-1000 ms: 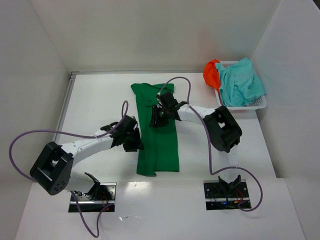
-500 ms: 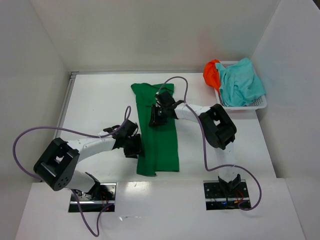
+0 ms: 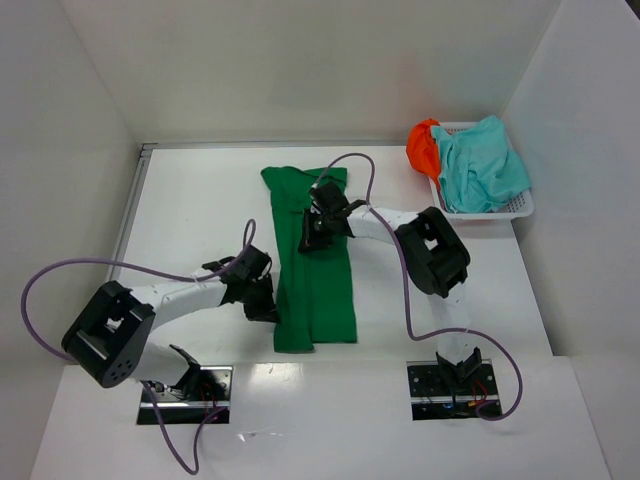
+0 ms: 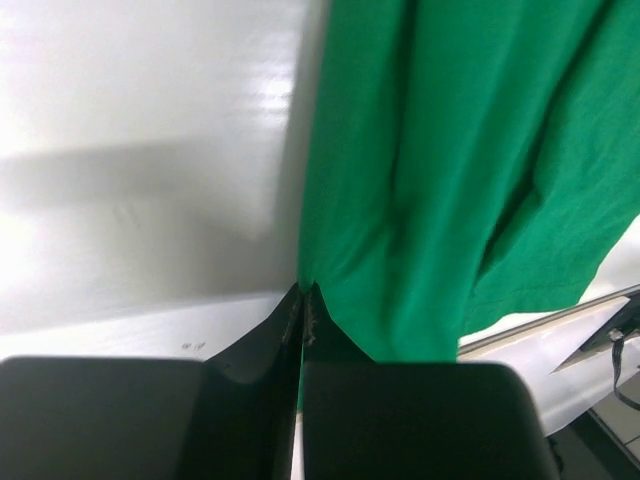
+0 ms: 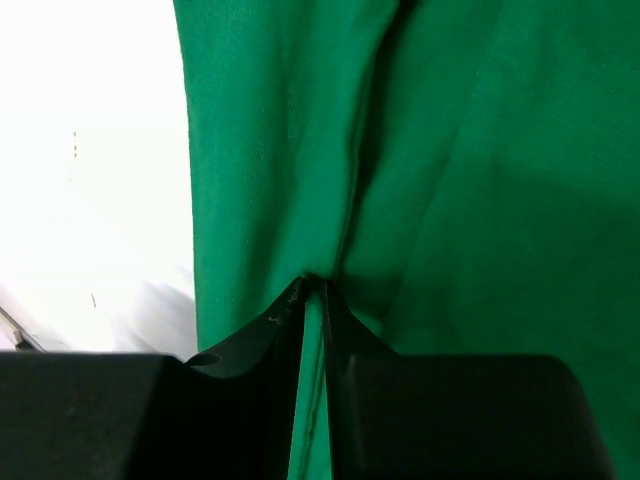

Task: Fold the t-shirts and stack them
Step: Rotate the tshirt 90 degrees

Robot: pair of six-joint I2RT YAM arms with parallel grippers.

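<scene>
The dark green t-shirt [image 3: 320, 280] lies on the table as a long strip folded lengthwise, its collar end at the far side. My left gripper [image 3: 270, 300] sits at the strip's left edge near the hem. In the left wrist view it [image 4: 303, 292] is shut, pinching the edge of the green cloth [image 4: 440, 180]. My right gripper [image 3: 312, 236] rests on the upper part of the shirt. There it [image 5: 313, 283] is shut on a raised fold of green cloth [image 5: 480, 150]. The teal t-shirt [image 3: 485, 165] and the orange t-shirt [image 3: 423, 148] lie bunched in the basket.
A white mesh basket [image 3: 520, 208] stands at the far right against the right wall. White walls enclose the table on the left, back and right. Purple cables loop from both arms over the table. The arm bases [image 3: 185, 385] stand at the near edge.
Both grippers have closed on the green t-shirt, the left at its left edge, the right on a fold near the top. The left gripper slid slightly toward the near edge.
</scene>
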